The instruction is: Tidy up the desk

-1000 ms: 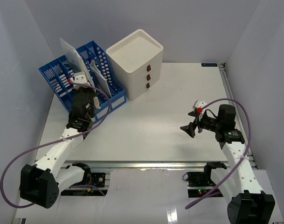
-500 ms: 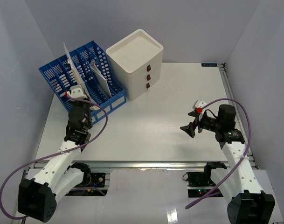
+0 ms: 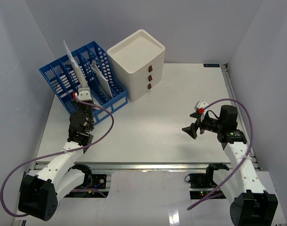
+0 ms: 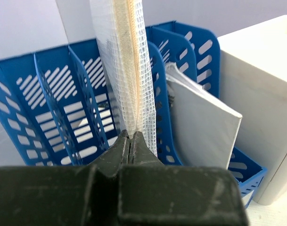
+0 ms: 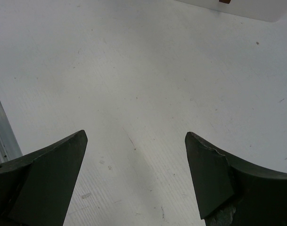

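Left claw, clenched shut, faces the blue rack, its mesh pouch upright dead ahead; right claw, released, hangs well apart from that rack.

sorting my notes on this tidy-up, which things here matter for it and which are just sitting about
In the job: desk, blue file rack, mesh pouch, left gripper.
Likely sitting about: drawer box, white booklet, right gripper.

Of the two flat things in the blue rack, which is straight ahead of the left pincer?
The mesh zip pouch, upright just beyond the shut left pincer; the white booklet leans to its right.
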`<state>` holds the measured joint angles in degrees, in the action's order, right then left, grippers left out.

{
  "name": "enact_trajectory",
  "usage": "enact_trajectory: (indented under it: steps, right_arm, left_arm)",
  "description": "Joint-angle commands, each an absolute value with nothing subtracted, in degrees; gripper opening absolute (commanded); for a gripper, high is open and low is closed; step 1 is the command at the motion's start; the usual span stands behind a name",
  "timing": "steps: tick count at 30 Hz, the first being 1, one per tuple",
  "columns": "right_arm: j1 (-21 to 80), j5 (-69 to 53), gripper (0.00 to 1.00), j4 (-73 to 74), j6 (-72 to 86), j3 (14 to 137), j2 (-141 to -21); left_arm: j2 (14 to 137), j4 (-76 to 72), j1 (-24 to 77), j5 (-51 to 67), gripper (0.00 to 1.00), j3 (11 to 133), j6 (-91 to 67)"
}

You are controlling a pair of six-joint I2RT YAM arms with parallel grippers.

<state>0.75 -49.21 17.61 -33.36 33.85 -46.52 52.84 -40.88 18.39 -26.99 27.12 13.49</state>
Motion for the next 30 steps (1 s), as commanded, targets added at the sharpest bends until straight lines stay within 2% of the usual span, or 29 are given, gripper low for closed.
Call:
enact_trajectory:
  steps: [1, 14, 21, 30]
  right_arm:
    - [0.7, -49.66, 0.91, 17.06, -33.22, 33.57, -47.03]
    - [0.7, -49.75, 0.91, 17.04, -33.31, 33.58, -47.65]
    - [0.7, -49.86, 0.91, 17.25, -33.42, 33.49, -47.64]
    - [0.7, -50.26, 0.91, 17.58, -33.65, 33.4, -47.27]
  left_arm:
    - [53.59, -45.81, 18.72, -22.59, 0.0, 31.44, 17.53]
    - [52.64, -48.34, 18.64, -19.96, 0.0, 30.16, 22.9]
    - [56.11, -54.79, 18.72, -20.06, 0.0, 27.97, 26.68]
    - [57.61, -57.29, 18.71, -21.15, 0.0, 21.99, 19.2]
